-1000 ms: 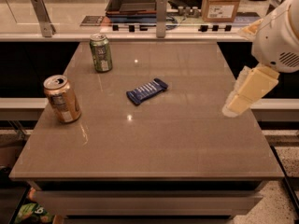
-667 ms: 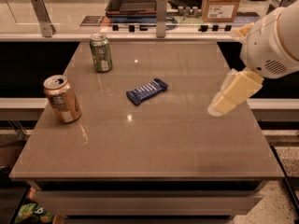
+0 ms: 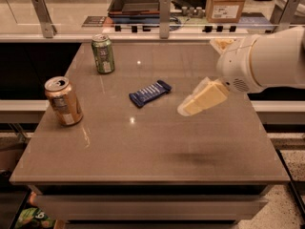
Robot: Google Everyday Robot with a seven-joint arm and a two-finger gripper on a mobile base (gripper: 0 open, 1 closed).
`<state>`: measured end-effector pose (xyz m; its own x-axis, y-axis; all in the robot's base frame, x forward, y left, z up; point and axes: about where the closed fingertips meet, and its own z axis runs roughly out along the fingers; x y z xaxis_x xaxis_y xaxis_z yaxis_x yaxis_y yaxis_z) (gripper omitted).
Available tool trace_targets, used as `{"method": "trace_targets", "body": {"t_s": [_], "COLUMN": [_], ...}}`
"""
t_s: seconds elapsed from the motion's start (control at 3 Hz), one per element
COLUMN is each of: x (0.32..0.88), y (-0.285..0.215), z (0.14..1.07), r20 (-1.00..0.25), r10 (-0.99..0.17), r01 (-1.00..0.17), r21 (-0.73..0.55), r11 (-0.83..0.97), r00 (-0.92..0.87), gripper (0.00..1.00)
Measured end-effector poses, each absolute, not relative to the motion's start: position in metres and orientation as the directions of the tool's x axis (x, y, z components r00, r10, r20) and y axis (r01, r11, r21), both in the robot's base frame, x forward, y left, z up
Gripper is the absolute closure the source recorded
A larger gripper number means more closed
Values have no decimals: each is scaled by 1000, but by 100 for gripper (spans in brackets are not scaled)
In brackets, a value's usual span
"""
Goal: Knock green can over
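Observation:
The green can point(image 3: 103, 54) stands upright at the far left of the brown table point(image 3: 152, 151), with a silver top and a pale label patch low on its side. My gripper point(image 3: 187, 110) hangs above the right middle of the table, at the end of the white arm point(image 3: 267, 58) that comes in from the right. It points left and down, well to the right of the green can and apart from it.
An orange-gold can point(image 3: 64, 100) stands upright near the left edge. A blue snack bar point(image 3: 150, 93) lies at the table's centre, between the gripper and the green can. A counter with metal posts, a tray and a cardboard box point(image 3: 225, 3) runs behind the table.
The arm and gripper have swung left over the table, from its right edge toward the centre. The cans and the snack bar have not moved.

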<state>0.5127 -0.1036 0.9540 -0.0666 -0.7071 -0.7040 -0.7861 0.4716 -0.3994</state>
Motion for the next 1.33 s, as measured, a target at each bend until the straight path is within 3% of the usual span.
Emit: {"method": "trace_targets", "body": {"t_s": [0.67, 1.0, 1.33], "x": [545, 585, 591], "y": [-66, -28, -26], "z": [957, 969, 964], "r20": [-847, -891, -895], "r10": [-531, -448, -439], "r01": [-745, -775, -772], "r21": [-328, -232, -222], "r11": [581, 588, 596], "r00": [-42, -73, -81], "gripper": [0, 0, 0]}}
